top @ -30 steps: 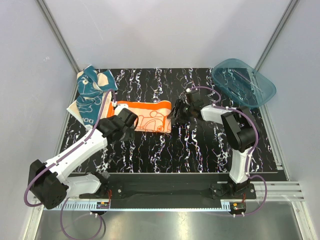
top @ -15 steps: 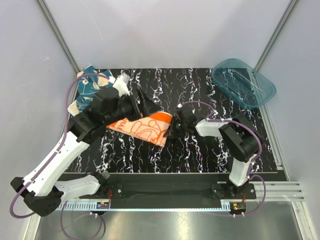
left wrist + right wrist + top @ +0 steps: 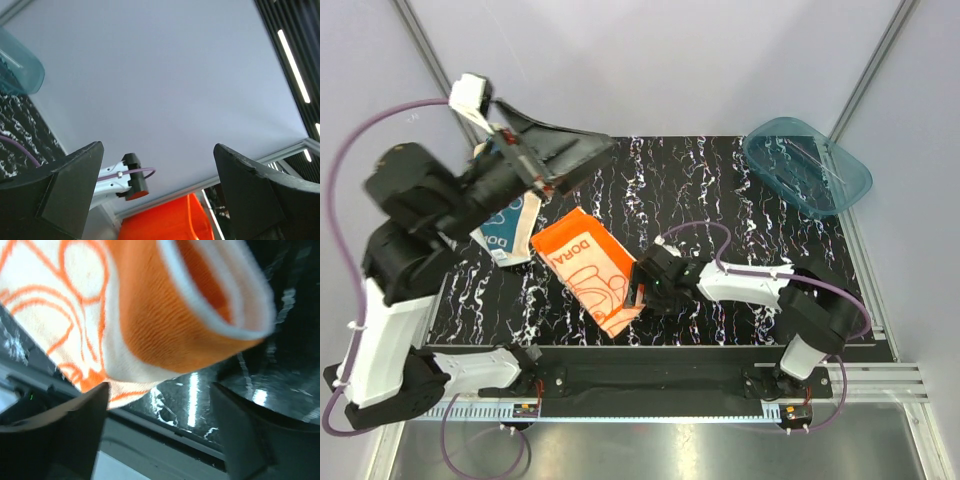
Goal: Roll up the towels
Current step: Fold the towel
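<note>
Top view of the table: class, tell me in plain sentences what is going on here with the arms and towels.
The right end effector sits low at the near edge of the orange towel, which lies unrolled on the table; its jaws are apart, clamping nothing. The left end effector is lifted high above the teal towel, open and empty. Neither towel is rolled yet.

Seen from above, the left arm (image 3: pixel 430 210) covers most of the teal towel (image 3: pixel 508 235); only a cream-edged teal patch with lettering shows. The right hand (image 3: pixel 642 288) hides the right edge of the orange towel (image 3: pixel 582 262), so contact there cannot be told. In the right wrist view this towel is blurred and runs off the top and left edges. The left wrist view shows none of it, and its left edge cuts off the tub (image 3: pixel 15 70).
</note>
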Robot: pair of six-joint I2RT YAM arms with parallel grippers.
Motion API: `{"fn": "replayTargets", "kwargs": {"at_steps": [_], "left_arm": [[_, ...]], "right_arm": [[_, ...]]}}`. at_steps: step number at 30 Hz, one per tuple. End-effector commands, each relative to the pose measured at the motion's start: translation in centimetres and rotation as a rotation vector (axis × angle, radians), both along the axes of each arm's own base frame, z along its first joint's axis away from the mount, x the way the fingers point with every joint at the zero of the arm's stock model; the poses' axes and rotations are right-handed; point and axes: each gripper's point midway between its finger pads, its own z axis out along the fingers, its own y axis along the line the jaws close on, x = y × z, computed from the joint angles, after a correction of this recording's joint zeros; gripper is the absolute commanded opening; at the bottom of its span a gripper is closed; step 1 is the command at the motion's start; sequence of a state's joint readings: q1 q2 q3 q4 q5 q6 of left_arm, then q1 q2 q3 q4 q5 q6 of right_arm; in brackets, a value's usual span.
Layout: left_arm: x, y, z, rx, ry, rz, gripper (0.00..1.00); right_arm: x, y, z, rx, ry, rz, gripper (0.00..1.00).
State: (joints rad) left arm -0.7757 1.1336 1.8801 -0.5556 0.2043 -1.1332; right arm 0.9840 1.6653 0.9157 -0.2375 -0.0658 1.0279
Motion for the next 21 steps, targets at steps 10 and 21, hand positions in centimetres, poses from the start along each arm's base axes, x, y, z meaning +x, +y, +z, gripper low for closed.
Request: {"fn": "replayTargets", "kwargs": {"at_steps": [10, 21], "left_arm": [[-0.2, 5.2, 2.9, -0.003, -0.077, 0.212, 0.99], [0.3, 3.3, 0.9, 0.026, -0.031, 0.156, 0.99]], "right_arm": [[6.2, -5.8, 5.1, -0.232, -0.214, -0.135, 1.0], [8.8, -6.6, 0.1, -0.224, -0.138, -0.118, 1.0]]}}
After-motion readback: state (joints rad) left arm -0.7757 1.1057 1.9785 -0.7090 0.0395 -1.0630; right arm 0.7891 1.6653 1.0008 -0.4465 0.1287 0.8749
